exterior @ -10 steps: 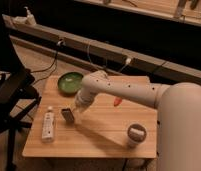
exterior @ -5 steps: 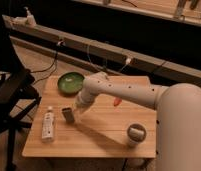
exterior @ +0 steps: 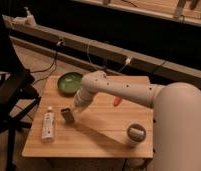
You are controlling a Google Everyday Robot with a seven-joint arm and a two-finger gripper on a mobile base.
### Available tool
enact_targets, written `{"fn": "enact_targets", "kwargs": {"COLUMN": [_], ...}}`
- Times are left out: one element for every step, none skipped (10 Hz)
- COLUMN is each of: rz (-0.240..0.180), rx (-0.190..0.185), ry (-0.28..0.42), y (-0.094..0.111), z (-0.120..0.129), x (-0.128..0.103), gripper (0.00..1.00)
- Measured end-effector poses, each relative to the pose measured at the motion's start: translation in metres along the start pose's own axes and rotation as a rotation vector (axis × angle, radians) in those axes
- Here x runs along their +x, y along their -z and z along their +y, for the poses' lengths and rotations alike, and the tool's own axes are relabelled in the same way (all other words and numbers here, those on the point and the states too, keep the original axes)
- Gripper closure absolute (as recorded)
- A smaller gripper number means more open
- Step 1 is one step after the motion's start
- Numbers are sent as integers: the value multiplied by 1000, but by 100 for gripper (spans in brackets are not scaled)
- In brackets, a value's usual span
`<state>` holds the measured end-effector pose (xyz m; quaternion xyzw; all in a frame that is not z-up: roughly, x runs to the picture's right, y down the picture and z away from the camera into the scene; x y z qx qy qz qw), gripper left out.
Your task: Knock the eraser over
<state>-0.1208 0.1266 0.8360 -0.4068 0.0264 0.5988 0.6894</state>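
- A white robot arm reaches from the right of the camera view across a light wooden table, its wrist bent down toward the table's left half.
- The gripper sits low over the tabletop at the arm's tip, just beside the eraser and to its right; it appears to touch the eraser's upper right edge, though actual contact cannot be confirmed.
- Whether the gripper has hold of anything cannot be told from this view.
- The eraser, a small dark block with a lighter grey face, sits on the table left of centre, between the gripper and a white bottle; it seems tilted, but whether it is upright or flat cannot be told.
- The white bottle lies on its side near the table's left edge, just beside the eraser and apart from it.
- A green bowl rests at the table's far left corner, behind the gripper.
- An orange-red carrot-like object lies near the middle of the table, partly under the arm.
- A round can with a pale top stands near the front right corner, well apart from the eraser.
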Motion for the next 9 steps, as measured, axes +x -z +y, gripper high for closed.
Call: {"fn": "enact_targets", "kwargs": {"rz": [-4,-3,1,5,5,9,10,7,6], "rx": [7,9,6,1,-7,-8,-6,-2,-1], "ry": [0,5,6,3,-1,3,6,7,2], "y": [-2,-2,-1,0,0,0,1,5,6], "z": [-3,5,13,15,15,13,10,10,12], "x": [-1,-4,-4,-2,-2,-3,-4,-4,-4], "gripper": [60,60,60,60,60,60,60,60,60]}}
